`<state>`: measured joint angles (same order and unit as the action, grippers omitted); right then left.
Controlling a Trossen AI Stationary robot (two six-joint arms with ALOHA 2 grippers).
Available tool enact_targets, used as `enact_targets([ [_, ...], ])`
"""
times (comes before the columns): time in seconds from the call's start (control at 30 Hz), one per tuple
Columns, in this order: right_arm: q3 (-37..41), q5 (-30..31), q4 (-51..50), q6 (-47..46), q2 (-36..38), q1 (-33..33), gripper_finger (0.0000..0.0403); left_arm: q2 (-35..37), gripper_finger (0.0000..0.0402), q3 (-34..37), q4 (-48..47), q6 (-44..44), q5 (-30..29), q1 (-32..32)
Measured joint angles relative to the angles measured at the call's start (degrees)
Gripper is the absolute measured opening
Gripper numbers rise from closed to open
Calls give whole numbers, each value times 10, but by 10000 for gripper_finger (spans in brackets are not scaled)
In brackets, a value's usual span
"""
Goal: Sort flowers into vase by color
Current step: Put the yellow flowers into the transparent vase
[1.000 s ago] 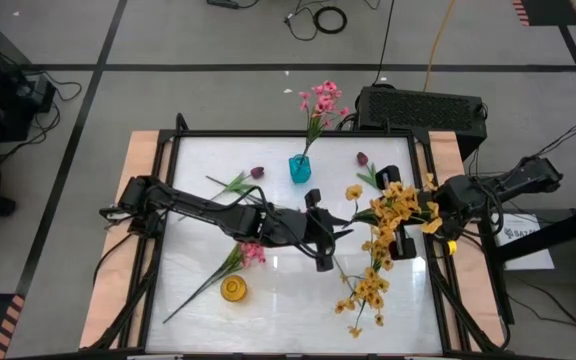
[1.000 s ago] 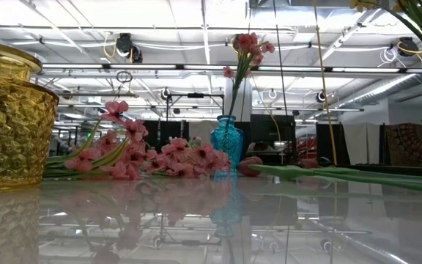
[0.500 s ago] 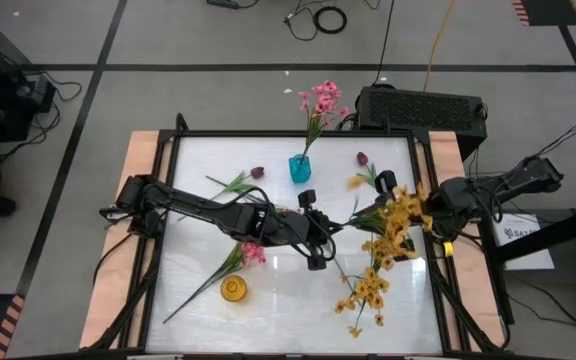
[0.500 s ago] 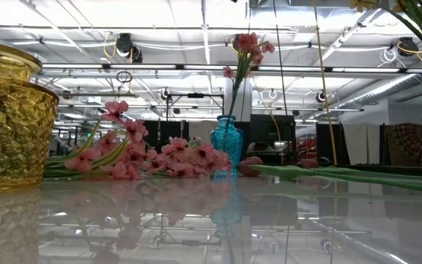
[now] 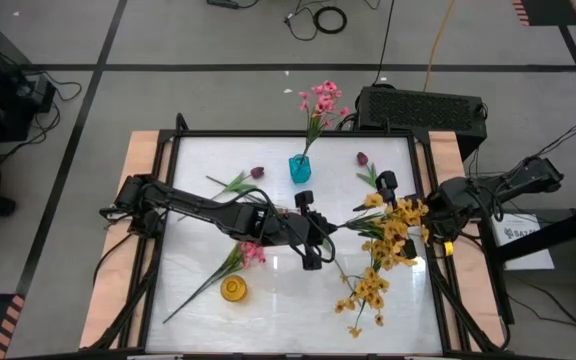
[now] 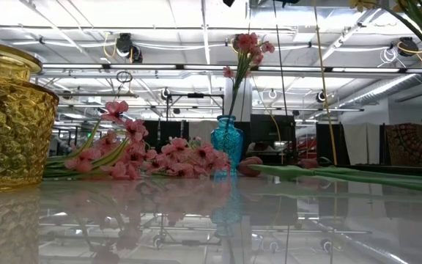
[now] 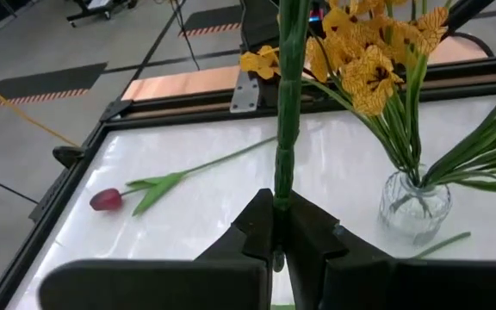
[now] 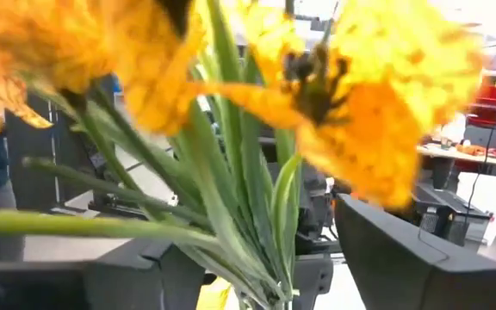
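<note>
Gripping a yellow stem (image 7: 282, 129) tight, left gripper (image 7: 275, 226) fully closed on the green stalk, blossoms (image 7: 364, 52) just ahead and above the claw. Clear glass vase (image 7: 413, 207) just beyond and to one side of the fingertips, already crowded with yellow sprays. Best kept upright, stalk tip steered over the narrow mouth, threaded between the leaves before release. Right gripper (image 5: 393, 215) near the same vase, buried in blossoms; fingers open, whether moving impossible to tell. Maroon tulip (image 7: 106, 200) lying flat, well off to the other side.
</note>
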<state>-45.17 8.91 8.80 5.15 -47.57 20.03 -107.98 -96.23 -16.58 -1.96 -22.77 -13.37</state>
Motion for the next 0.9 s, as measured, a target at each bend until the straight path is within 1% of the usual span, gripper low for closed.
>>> enact_targets([
  [0.07,0,0,0,0,0,0,222,0,20,0,0,0,0,0],
  [0.17,0,-2,0,2,0,0,189,0,20,0,-8,0,0,0],
  [0.27,0,-3,0,2,0,0,139,0,20,0,-9,1,-1,1],
  [0.43,0,-16,1,2,0,0,39,0,20,0,-7,0,-2,3],
  [0.47,0,-15,1,1,0,0,22,0,20,0,-8,1,-2,3],
  [0.5,0,-15,1,0,0,0,13,0,20,0,-7,1,-2,3],
  [0.6,0,-13,3,-11,1,0,14,0,23,0,-7,15,-1,2],
  [0.67,0,-13,2,-22,5,0,12,0,37,0,-9,29,10,3],
  [0.73,0,-14,2,-29,14,1,6,0,63,0,-17,43,30,1],
  [0.8,0,-16,2,-31,30,5,5,1,97,0,-27,57,48,-3],
  [0.9,0,-16,-1,-53,61,9,5,2,155,0,-36,74,46,-10],
])
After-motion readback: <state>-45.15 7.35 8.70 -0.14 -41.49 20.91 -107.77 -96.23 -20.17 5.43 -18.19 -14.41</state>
